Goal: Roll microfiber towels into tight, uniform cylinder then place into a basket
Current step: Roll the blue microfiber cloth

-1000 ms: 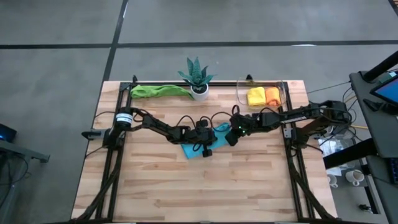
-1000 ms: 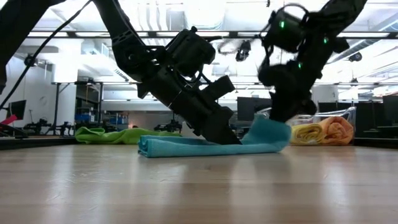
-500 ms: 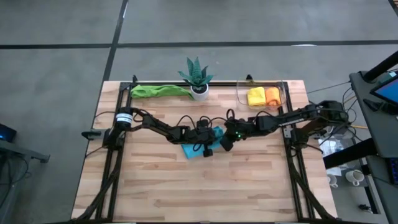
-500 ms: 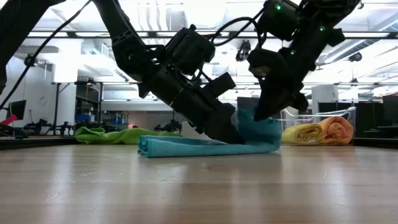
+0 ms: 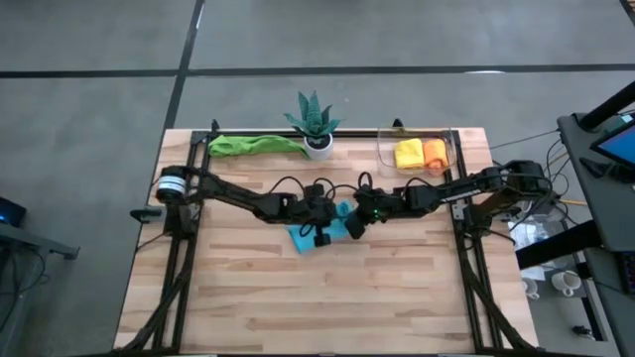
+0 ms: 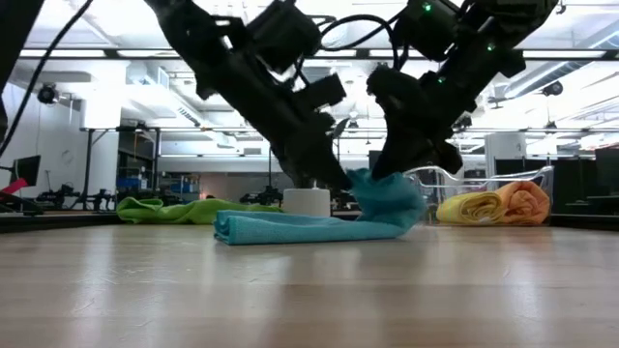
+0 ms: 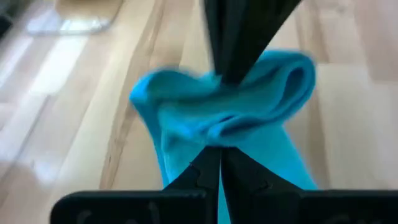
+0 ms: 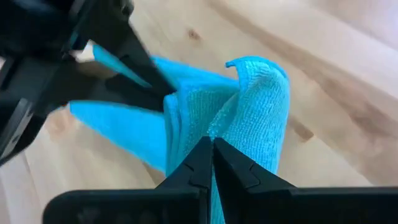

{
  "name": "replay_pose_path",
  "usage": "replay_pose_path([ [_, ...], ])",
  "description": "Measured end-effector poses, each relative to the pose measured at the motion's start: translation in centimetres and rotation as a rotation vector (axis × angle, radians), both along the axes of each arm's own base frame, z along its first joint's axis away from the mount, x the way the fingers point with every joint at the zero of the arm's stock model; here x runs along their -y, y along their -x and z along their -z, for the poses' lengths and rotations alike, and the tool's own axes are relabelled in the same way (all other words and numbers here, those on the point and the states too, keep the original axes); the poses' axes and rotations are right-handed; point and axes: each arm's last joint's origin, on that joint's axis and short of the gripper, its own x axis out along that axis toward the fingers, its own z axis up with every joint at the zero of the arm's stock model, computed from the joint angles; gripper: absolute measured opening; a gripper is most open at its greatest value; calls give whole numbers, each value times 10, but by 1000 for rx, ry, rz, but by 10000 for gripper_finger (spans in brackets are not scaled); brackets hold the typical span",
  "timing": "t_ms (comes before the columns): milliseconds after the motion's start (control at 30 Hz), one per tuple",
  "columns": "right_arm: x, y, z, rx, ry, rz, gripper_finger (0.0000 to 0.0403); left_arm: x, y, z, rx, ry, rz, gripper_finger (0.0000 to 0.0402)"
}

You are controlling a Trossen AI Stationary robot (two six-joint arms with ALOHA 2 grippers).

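A light blue microfiber towel (image 5: 316, 238), folded into a narrow strip, lies mid-table. Its right end (image 6: 387, 198) is bunched and raised off the wood. My left gripper (image 5: 333, 222) reaches in from the left and is shut on that raised end (image 7: 249, 106). My right gripper (image 5: 349, 224) reaches in from the right and is shut on the same end. The two pairs of fingertips almost meet. A yellow roll (image 5: 408, 154) and an orange roll (image 5: 435, 151) lie side by side in the clear basket (image 5: 452, 147) at the far right. My left gripper pinches the towel's raised, bunched end (image 7: 211, 134) between its two fingers, slanting down from the table's left. Several folds gather there. That end is lifted, while the rest of the strip (image 6: 280, 228) lies flat on the table. My right gripper pinches the same bunched end (image 8: 214, 127) between its two fingers, slanting down from the table's right, just beside the left fingers (image 8: 134, 78). The cloth folds up around the fingertips and hangs slack down to the table.
A green towel (image 5: 253, 145) lies crumpled along the far edge at the left. A potted spiky plant (image 5: 316, 124) stands at the far middle. Bare wood stretches across the near half of the table (image 5: 317, 307).
My left gripper has risen, drawing the towel's right end up off the table into a bunched fold. My right gripper has moved toward the table's left, carrying that end back over the strip. The strip's left part has stayed flat where it was.
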Motion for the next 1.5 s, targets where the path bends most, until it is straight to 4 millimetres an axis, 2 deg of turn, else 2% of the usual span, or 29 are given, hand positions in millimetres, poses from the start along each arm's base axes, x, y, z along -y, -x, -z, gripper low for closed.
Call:
replay_pose_path([
  [167,2,-3,0,31,42,70,8,5,10,-12,-23,-4,8,0],
  [267,3,-7,1,68,36,100,8,6,18,-11,-49,-18,-3,0],
  [467,2,-11,14,44,12,116,8,6,33,-15,-99,-34,-51,0],
  [633,1,-16,26,22,-3,89,8,6,32,-21,-58,-51,-72,0],
  [833,0,-25,31,74,-25,82,8,5,33,-20,-68,-79,-104,0],
  [1100,1,-31,50,62,-53,116,11,5,32,-22,-50,-86,-115,0],
  [1267,1,-33,55,59,-38,101,41,5,32,-22,-48,-86,-115,0],
  [1500,-2,-32,42,93,4,67,128,5,31,-22,-39,-85,-116,0],
])
